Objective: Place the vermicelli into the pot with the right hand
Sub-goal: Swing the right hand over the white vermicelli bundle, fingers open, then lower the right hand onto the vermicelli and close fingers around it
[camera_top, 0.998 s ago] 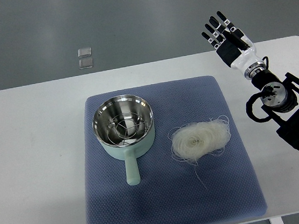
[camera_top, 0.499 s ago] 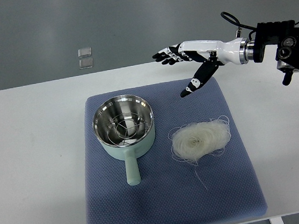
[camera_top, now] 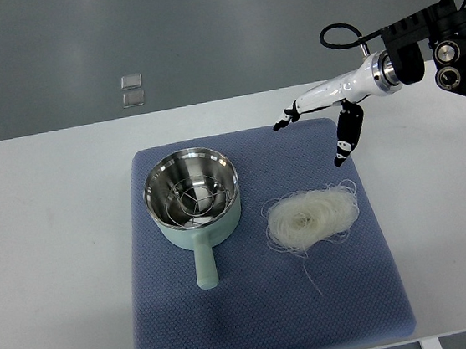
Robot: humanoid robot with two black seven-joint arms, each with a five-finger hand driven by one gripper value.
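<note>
A pale green pot (camera_top: 192, 198) with a shiny steel inside and a short handle pointing toward me stands on the left half of a blue mat (camera_top: 268, 330). To its right on the mat lies a loose white nest of vermicelli (camera_top: 312, 218). My right hand (camera_top: 316, 131) reaches in from the upper right and hovers above the mat's far right part, behind the vermicelli. It is open, with the fingers (camera_top: 287, 118) stretched left and the thumb (camera_top: 345, 141) pointing down. It holds nothing. The left arm does not show.
The mat lies on a white table (camera_top: 50, 271). Two small clear squares (camera_top: 132, 90) lie on the grey floor beyond the table's far edge. The right arm's black joint and cable (camera_top: 429, 51) hang over the table's far right corner.
The right hand has turned and drawn back to the right, with the fingers now nearer the mat's far edge and the thumb swung down toward the vermicelli. Pot and vermicelli have not moved.
</note>
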